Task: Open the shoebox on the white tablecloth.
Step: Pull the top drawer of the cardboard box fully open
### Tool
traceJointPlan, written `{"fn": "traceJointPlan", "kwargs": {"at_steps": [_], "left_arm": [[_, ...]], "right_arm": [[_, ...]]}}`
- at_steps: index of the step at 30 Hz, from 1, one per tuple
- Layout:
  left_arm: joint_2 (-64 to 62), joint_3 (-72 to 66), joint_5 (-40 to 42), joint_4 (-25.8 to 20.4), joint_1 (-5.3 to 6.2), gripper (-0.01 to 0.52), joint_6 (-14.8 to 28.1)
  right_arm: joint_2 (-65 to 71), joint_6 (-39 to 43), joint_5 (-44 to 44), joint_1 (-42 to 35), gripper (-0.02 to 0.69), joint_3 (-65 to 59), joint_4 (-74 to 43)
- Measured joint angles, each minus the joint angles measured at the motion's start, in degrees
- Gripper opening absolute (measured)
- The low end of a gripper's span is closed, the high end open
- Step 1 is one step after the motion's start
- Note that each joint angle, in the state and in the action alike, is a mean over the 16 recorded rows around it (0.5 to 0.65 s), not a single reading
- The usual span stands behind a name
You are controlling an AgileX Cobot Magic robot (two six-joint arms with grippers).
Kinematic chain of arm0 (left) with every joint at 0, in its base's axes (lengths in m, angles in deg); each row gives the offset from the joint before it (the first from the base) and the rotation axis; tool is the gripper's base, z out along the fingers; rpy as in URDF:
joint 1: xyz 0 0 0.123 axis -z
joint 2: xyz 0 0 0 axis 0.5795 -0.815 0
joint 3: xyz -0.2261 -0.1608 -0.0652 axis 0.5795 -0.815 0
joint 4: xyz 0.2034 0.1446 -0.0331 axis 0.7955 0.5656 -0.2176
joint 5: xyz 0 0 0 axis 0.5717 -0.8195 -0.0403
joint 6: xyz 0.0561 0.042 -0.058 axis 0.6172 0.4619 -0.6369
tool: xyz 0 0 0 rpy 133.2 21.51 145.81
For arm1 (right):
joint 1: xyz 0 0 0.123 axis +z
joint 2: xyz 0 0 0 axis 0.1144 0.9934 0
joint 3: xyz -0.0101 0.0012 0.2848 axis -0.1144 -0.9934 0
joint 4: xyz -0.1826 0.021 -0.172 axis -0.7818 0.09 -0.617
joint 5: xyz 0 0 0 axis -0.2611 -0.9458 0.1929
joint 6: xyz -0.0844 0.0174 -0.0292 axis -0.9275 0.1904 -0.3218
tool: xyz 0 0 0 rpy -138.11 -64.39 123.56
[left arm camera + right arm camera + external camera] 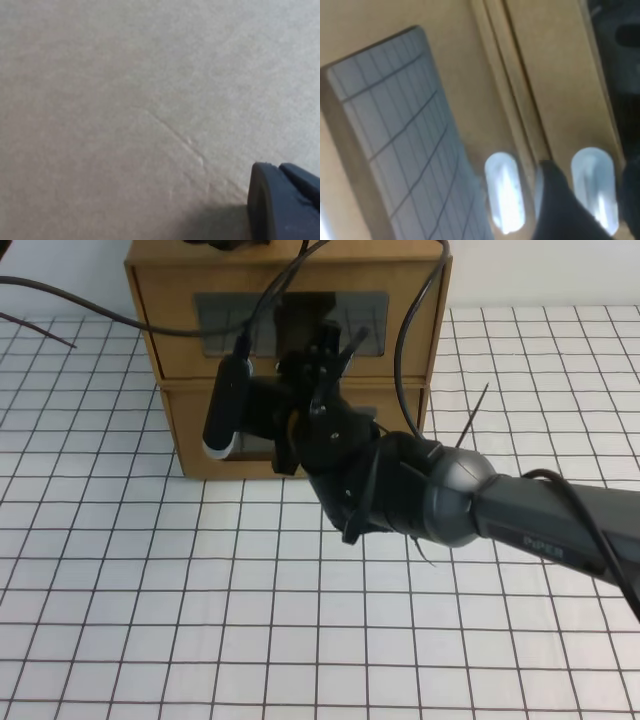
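White gridded cloth, the white tablecloth (200,620), covers the whole surface we see from above, and at its far edge stand two brown cardboard drawer boxes stacked one on the other. We take the lower one as the shoebox (190,445) resting directly on the cloth, with the upper box (165,320) sitting squarely on top of it. Each front has a clear rectangular window; the upper window (225,312) shows only a dim grey inside, and we cannot tell what, if anything, either box holds. Both drawers look pushed in flush with their fronts.

Our right arm (520,520) reaches in from the right and its wrist covers the middle of both fronts, so the right gripper (300,430) is at the box faces. In the right wrist view we see a window (395,135) reflecting the grid, the seam between the two boxes, and two small white oval pull tabs (504,192), one on each side of that seam. One dark finger (555,205) lies just beside the seam between the tabs; the jaws stand wide apart and grip nothing that we can see.

Our left wrist view is filled by plain cardboard (125,110) with one dark fingertip (280,200) at the corner; we cannot tell how the left gripper's jaws stand.
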Motion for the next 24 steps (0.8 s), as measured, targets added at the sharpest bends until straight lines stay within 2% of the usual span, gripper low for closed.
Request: {"fn": "traceJointPlan", "kwargs": {"at_steps": [10, 24], "left_arm": [[-0.06, 0.0, -0.07, 0.0, 0.0, -0.002, 0.0], [-0.06, 0.0, -0.1, 0.0, 0.0, -0.002, 0.0]], "right_arm": [[0.79, -0.03, 0.48, -0.64, 0.229, 1.46, -0.37], [1.16, -2.25, 0.23, -0.69, 0.04, 1.78, 0.14]]}}
